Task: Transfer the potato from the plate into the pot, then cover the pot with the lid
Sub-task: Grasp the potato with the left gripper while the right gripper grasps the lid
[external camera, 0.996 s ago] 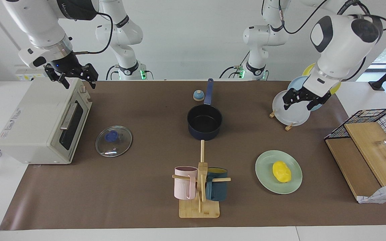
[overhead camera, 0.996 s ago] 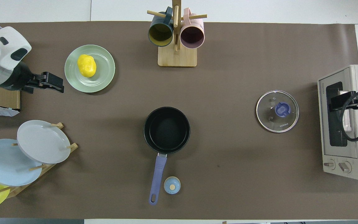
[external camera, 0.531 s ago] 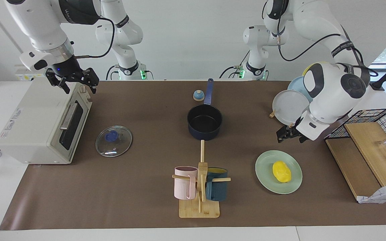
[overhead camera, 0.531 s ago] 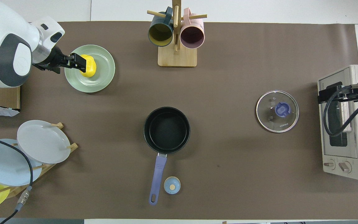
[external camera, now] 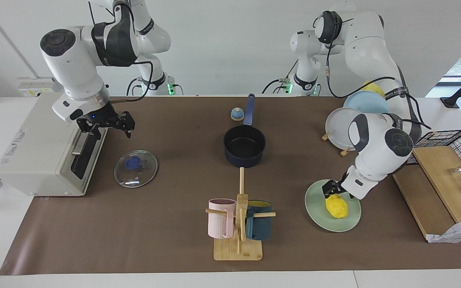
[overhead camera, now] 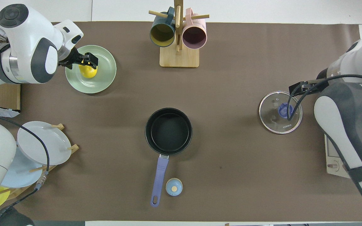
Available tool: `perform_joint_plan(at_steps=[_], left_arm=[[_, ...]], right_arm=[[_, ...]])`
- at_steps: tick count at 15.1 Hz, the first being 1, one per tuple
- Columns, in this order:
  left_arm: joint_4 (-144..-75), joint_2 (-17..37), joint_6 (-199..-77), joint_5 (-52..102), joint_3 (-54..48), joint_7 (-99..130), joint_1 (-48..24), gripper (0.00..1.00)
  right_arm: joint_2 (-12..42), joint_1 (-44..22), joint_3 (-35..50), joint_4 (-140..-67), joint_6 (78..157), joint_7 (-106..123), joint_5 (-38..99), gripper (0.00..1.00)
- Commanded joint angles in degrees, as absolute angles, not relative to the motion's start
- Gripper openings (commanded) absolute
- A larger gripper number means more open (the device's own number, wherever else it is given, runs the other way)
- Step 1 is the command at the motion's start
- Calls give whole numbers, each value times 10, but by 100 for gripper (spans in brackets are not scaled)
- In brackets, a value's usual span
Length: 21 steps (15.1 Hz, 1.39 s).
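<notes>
Resting on the plate [external camera: 317, 218], the potato [external camera: 337, 207]; pot [external camera: 244, 146] empty.

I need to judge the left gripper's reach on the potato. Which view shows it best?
The facing view: it shows the left gripper low at the potato on the plate. The overhead view shows the gripper covering part of the potato, not its height.
</notes>
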<state>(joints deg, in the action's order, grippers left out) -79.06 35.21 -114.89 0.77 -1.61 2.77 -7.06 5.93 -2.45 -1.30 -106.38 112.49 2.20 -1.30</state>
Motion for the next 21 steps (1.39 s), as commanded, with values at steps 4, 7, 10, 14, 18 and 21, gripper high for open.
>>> perform_joint_plan(at_steps=[4, 7, 10, 14, 18, 21], left_arm=[[-791, 368, -1199, -5, -11, 46, -76, 100], [-806, 369, -1217, -9, -11, 48, -76, 100], [-820, 369, -1247, -10, -11, 62, -77, 100], [-832, 367, -1255, -18, -10, 67, -78, 100], [-834, 365, -1251, -18, -10, 68, -79, 50], [-830, 362, -1246, -18, -11, 87, -79, 0]], right_arm=[[60, -18, -10, -1183, 1275, 60, -4, 100], [66, -17, -10, -1199, 1293, 62, -4, 100], [64, -19, -10, -1230, 1324, 62, -4, 100], [61, -20, -10, -1246, 1339, 67, -4, 100], [71, -19, -10, -1252, 1353, 78, -4, 100], [70, -21, -10, -1256, 1354, 79, -4, 100]])
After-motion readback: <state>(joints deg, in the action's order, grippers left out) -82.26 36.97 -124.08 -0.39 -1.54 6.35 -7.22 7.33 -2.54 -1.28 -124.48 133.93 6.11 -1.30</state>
